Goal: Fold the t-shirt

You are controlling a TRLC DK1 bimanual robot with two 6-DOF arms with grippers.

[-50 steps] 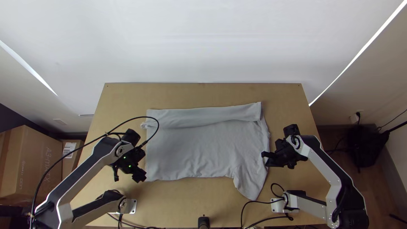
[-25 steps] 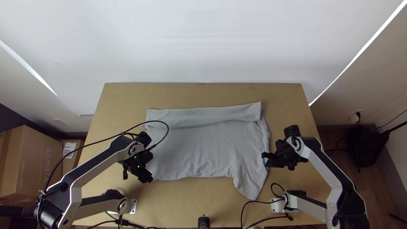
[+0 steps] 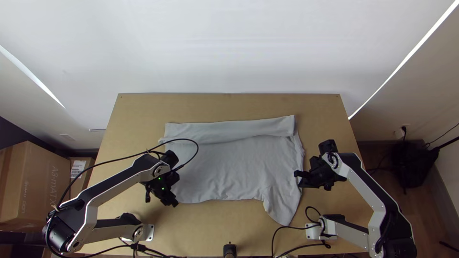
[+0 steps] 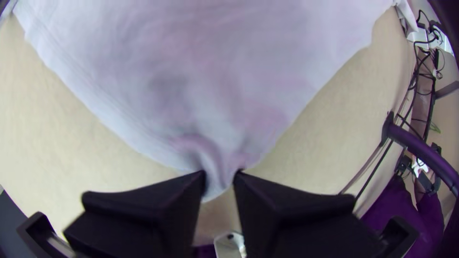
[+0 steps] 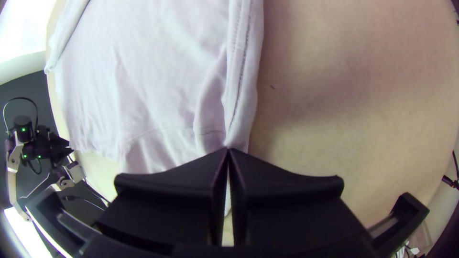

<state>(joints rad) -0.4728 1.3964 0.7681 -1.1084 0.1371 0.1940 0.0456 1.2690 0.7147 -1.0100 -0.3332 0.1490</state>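
In the top view my left gripper (image 3: 174,202) is low at the near left corner of the grey t-shirt (image 3: 220,165). My right gripper (image 3: 297,175) is at the shirt's right edge. The shirt lies flat with a strip folded along its far side and a sleeve pointing toward the near right. In the left wrist view the left gripper (image 4: 219,174) is shut on a puckered corner of the t-shirt (image 4: 220,62). Seen from the right wrist, the right gripper (image 5: 228,150) has its tips together on the shirt's seamed edge (image 5: 243,95), where creases converge.
Bare wooden table (image 3: 229,102) surrounds the shirt. Black cables (image 3: 291,227) lie near the front edge, and a small black device (image 3: 230,250) stands at its middle. Cardboard boxes (image 3: 43,186) are left of the table.
My left gripper has moved right and slightly toward the near side, onto the shirt's near left corner, and its arm has swung along. The right arm has stayed almost still.
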